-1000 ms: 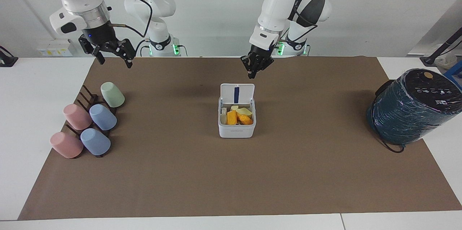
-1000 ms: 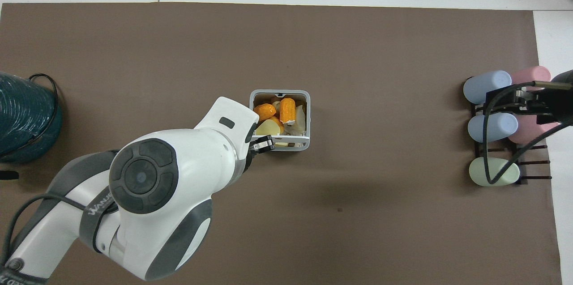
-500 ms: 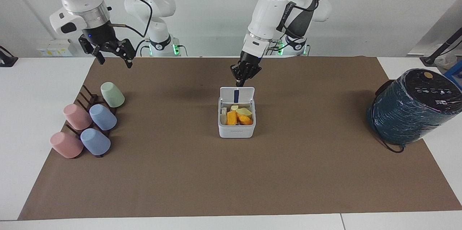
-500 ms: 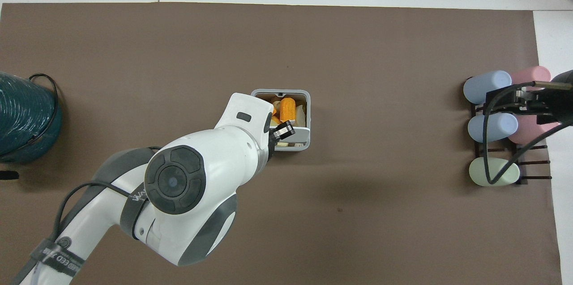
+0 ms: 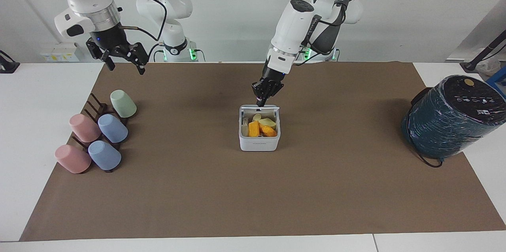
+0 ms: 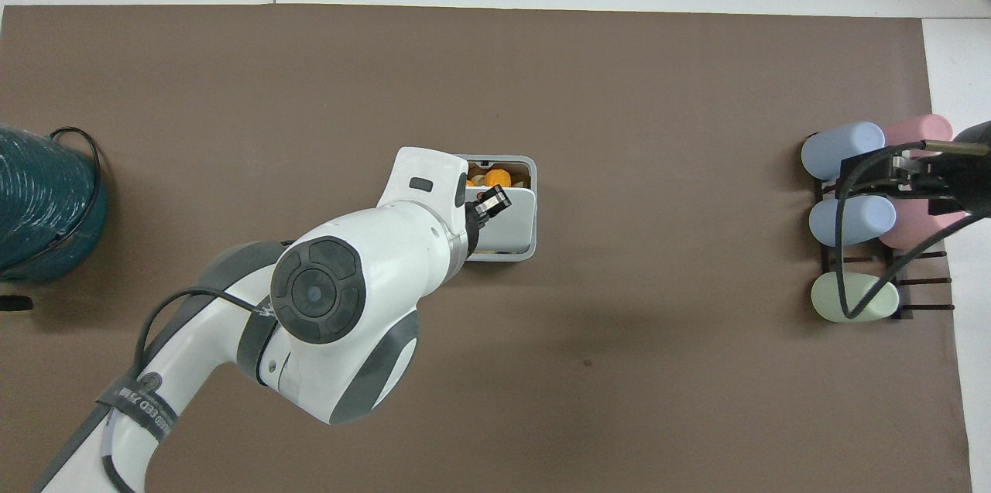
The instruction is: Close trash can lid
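Observation:
The small white trash can (image 5: pixel 259 144) stands mid-mat, with orange and yellow food pieces inside. Its white lid (image 5: pixel 260 107) is tipped forward over the opening and shows edge-on in the facing view. In the overhead view the lid (image 6: pixel 515 218) covers most of the can (image 6: pixel 531 249), leaving a gap at the edge farthest from the robots. My left gripper (image 5: pixel 261 101) is shut and its tip touches the lid's outer face; it also shows in the overhead view (image 6: pixel 493 203). My right gripper (image 5: pixel 123 62) is open and empty, waiting above the cup rack.
A dark rack with several pastel cups (image 5: pixel 99 135) lies at the right arm's end of the mat. A large dark teal wrapped cylinder (image 5: pixel 450 119) stands at the left arm's end. A brown mat (image 5: pixel 253 196) covers the table.
My left gripper has come down onto the upright lid and pushed it forward; the lid has swung from standing open to about halfway closed. The right arm has not moved.

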Controlling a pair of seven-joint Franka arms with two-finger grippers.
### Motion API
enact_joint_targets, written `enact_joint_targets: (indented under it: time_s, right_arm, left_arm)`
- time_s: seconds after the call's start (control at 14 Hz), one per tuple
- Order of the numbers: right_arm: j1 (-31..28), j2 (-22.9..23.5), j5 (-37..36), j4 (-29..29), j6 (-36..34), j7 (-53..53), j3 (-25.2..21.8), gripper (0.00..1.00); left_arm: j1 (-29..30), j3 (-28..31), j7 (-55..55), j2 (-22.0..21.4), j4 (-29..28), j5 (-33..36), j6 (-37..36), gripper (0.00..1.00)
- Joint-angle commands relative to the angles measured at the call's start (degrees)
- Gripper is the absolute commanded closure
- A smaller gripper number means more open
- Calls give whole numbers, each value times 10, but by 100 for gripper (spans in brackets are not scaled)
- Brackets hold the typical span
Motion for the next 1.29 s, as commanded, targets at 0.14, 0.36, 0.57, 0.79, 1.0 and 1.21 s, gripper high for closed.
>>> enact_joint_targets:
  time_s: [0.14,0.36,0.57,0.79,1.0,1.21]
  right_arm:
    - [-10,-11,9,-13,2,-8,5,0]
    - [-10,-11,9,-13,2,-8,5,0]
    - [-10,-11,9,-13,2,-8,5,0]
    - [-10,-11,9,-13,1,-9,6,0]
    - [-10,-11,10,-13,2,-8,5,0]
    - [-10,-11,9,-13,2,-8,5,0]
  left_arm:
    - [1,3,-4,19,-4,-8,52,91]
    - [6,3,-2,26,-2,-8,59,93]
    - [8,3,-3,46,0,-8,89,96]
    - [8,3,-3,58,1,-8,100,98]
    - [9,4,-4,73,4,-8,110,100]
    - [9,4,-5,84,13,-8,109,100]
